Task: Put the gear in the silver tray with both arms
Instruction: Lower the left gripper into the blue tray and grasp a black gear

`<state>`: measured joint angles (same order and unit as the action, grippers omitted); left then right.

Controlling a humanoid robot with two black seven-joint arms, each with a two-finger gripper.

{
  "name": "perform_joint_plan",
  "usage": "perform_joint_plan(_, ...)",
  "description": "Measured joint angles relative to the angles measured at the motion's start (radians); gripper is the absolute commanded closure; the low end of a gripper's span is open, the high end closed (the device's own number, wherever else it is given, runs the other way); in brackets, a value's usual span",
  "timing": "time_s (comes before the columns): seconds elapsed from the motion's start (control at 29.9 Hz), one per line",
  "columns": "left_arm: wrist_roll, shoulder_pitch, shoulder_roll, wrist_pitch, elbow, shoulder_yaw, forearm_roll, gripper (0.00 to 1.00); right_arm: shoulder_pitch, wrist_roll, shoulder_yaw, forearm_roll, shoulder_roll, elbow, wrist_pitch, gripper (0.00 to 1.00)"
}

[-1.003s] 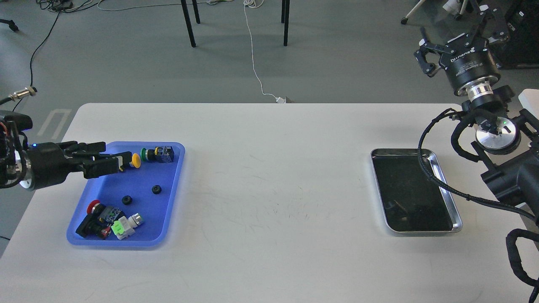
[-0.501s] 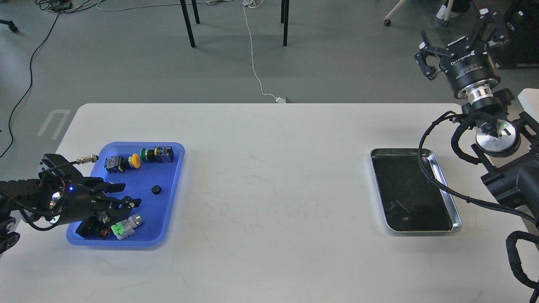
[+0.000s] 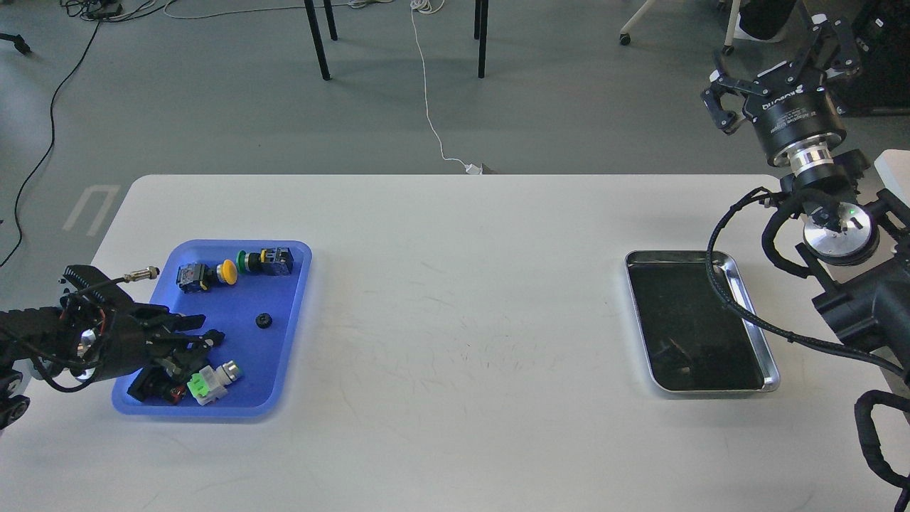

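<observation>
Left gripper [image 3: 202,334] over black gear

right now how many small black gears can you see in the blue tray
2: a gear lies loose mid-tray in the blue tray. The left gripper has another at its fingertips.

A big white table [image 3: 455,355] stands on a gray floor [image 3: 213,107], with black chair legs [image 3: 320,43] and a thin white cord [image 3: 430,107] lying behind it.

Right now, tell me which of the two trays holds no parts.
The silver tray on the right: its dark bottom is bare, while the blue tray on the left holds push buttons and two small black gears.
</observation>
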<state>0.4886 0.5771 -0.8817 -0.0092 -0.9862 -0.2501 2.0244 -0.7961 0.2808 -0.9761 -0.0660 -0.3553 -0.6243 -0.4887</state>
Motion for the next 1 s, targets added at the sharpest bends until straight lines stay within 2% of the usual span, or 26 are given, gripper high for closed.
perform_joint_plan(0.17, 0.000, 0.000, 0.005, -0.002, 0.000, 0.000, 0.001, 0.65, 0.000, 0.000, -0.001, 0.000, -0.003, 0.000, 0.000, 0.01)
perform_joint_plan(0.5, 0.000, -0.002, 0.006, -0.005, 0.018, 0.001, 0.001, 0.69, -0.001, 0.000, -0.001, 0.000, -0.004, -0.001, 0.000, 0.01)
perform_joint_plan(0.67, 0.000, -0.003, 0.006, -0.007, 0.019, 0.001, 0.001, 0.83, -0.002, 0.000, -0.001, 0.000, -0.004, -0.002, 0.000, 0.01)
perform_joint_plan(1.0, -0.001, 0.004, 0.004, -0.008, 0.018, 0.040, -0.004, 0.84, -0.002, 0.000, -0.002, 0.000, -0.008, -0.002, 0.000, 0.01)
